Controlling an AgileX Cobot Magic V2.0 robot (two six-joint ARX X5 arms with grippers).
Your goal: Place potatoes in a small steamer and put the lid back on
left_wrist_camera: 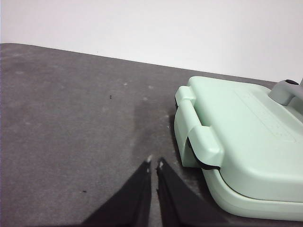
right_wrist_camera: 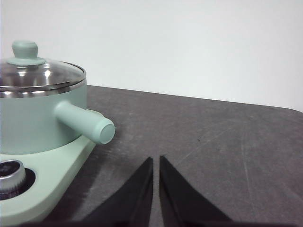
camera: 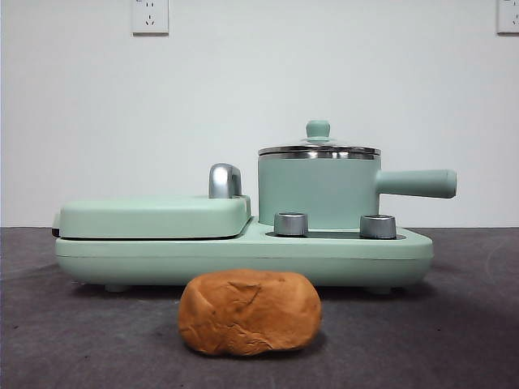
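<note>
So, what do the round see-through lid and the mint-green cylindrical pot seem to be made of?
The round lid looks like clear glass in a polished steel rim: it reflects light and shows through. Its knob looks matte green. The mint-green pot has a smooth, satin, painted-looking wall, probably coated metal, though plastic cannot be excluded.

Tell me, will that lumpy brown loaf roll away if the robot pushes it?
Probably not far: the bread looks loaf-shaped and sits on a broad flat underside, so it would likely slide or wobble. Its creased, matte skin suggests decent grip. It is wide, so narrow jaws may struggle.
</note>
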